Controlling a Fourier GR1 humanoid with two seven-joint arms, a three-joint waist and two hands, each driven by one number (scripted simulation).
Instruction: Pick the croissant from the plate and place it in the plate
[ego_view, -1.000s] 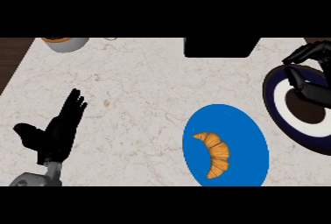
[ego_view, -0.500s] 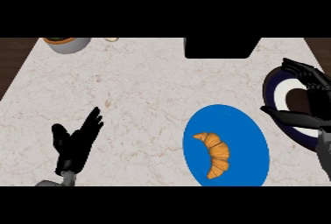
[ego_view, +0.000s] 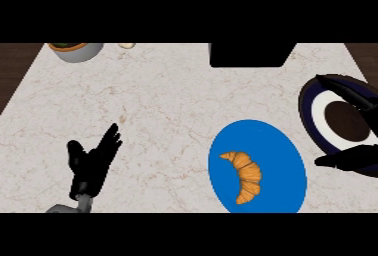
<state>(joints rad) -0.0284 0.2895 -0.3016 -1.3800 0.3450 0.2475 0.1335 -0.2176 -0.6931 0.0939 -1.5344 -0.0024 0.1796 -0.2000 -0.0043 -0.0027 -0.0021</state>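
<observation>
A golden croissant (ego_view: 248, 176) lies on a bright blue plate (ego_view: 280, 145) at the lower right of the marble counter. To the right of it stands a dark blue plate (ego_view: 313, 117) with a white ring and a brown centre, cut off by the view's right edge. My right hand (ego_view: 348, 160) is open at that edge: one long finger reaches across the top of the dark plate, and the thumb points left below it, just right of the blue plate. It touches neither the croissant nor anything else I can see. My left hand (ego_view: 90, 162) rests open at the lower left, fingers up.
A grey bowl (ego_view: 74, 50) with something dark in it sits at the far left corner, with a small pale item (ego_view: 127, 45) beside it. A black block (ego_view: 248, 55) stands at the back centre. Dark wood borders the counter on both sides.
My right hand has come down from the top of the dark plate and spread wide along the right edge. My left hand shifted a little lower and to the right.
</observation>
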